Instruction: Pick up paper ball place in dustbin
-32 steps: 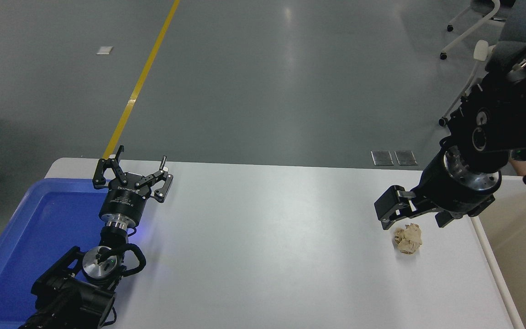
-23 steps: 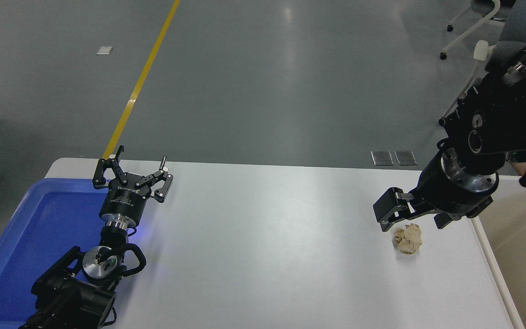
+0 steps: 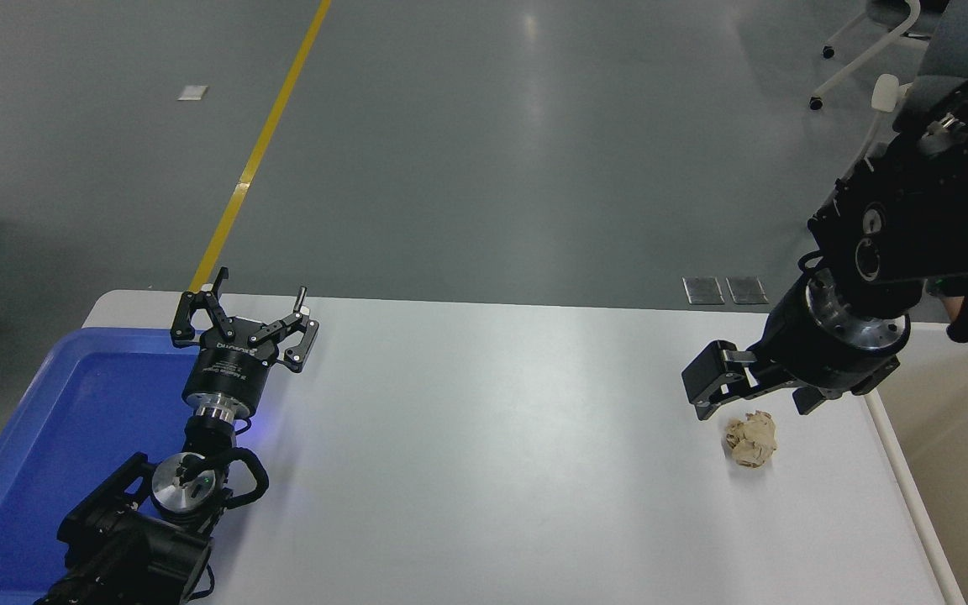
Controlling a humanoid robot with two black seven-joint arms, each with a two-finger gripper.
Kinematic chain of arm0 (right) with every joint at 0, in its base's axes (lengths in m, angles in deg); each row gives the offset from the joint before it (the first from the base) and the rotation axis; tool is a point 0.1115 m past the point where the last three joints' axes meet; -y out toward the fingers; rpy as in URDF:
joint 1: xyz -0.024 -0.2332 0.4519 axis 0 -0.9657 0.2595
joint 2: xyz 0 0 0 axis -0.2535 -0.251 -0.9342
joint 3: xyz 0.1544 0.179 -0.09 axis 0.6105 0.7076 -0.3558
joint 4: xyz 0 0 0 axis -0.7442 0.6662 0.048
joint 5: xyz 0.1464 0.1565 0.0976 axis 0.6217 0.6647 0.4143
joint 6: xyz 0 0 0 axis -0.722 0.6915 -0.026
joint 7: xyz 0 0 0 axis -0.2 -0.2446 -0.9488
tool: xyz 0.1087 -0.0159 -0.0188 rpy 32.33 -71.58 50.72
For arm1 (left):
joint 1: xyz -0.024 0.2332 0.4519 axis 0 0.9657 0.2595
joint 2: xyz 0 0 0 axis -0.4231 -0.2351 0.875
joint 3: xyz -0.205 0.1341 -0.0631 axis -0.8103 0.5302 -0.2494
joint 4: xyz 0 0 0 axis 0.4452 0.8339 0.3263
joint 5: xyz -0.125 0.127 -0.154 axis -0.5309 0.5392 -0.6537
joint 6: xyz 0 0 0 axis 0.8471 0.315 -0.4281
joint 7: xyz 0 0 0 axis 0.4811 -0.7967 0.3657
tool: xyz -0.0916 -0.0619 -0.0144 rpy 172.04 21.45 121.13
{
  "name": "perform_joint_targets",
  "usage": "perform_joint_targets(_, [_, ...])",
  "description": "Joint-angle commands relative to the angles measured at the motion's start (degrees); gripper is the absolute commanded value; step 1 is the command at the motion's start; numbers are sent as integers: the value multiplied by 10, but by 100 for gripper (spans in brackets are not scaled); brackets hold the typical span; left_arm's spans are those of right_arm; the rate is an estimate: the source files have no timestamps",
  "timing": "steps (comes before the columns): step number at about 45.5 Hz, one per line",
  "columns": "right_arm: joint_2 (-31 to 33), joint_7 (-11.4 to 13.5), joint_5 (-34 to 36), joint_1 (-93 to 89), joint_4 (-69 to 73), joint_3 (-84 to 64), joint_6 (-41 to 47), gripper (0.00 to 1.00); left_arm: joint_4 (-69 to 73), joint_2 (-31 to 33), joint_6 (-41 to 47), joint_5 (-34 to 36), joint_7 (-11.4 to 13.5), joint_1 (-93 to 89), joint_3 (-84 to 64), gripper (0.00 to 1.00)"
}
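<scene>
A crumpled beige paper ball (image 3: 751, 439) lies on the white table (image 3: 484, 470) near its right side. My right gripper (image 3: 757, 403) hangs open just above and behind the ball, one finger to the left of it and one to the right, holding nothing. The cream dustbin (image 3: 946, 470) with its thick white rim stands at the table's right edge, partly cut off by the picture. My left gripper (image 3: 244, 323) is parked open at the lower left, above the edge of a blue tray.
A flat blue tray (image 3: 47, 454) lies on the table's left end under the left arm. Beyond the table is grey floor with a yellow line (image 3: 257, 151) and white chair legs (image 3: 862, 59) at the top right.
My right gripper has risen slightly and drifted a little left, away from the paper ball. The ball and the left arm have not moved.
</scene>
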Motion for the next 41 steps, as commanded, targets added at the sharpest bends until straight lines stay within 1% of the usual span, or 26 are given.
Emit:
perform_joint_targets(1, [10, 0, -6, -35, -23, -5, -55, 100, 1, 0, 0, 0, 0, -1, 0, 99])
perform_joint_targets(10, [25, 1, -33, -96, -60, -4, -103, 100, 0, 0, 0, 0, 0, 0, 0, 99])
perform_joint_targets(17, [29, 1, -40, -185, -110, 0, -204, 100, 0, 0, 0, 1, 0, 0, 0, 99])
perform_joint_targets(21, [33, 1, -75, -250, -154, 4, -237, 100, 0, 0, 0, 0, 1, -1, 0, 99])
perform_joint_targets(28, [47, 1, -115, -360, -244, 20, -271, 100, 0, 0, 0, 1, 0, -1, 0, 99])
perform_joint_targets(41, [58, 1, -131, -541, -421, 65, -311, 100, 1, 0, 0, 1, 0, 0, 0, 99])
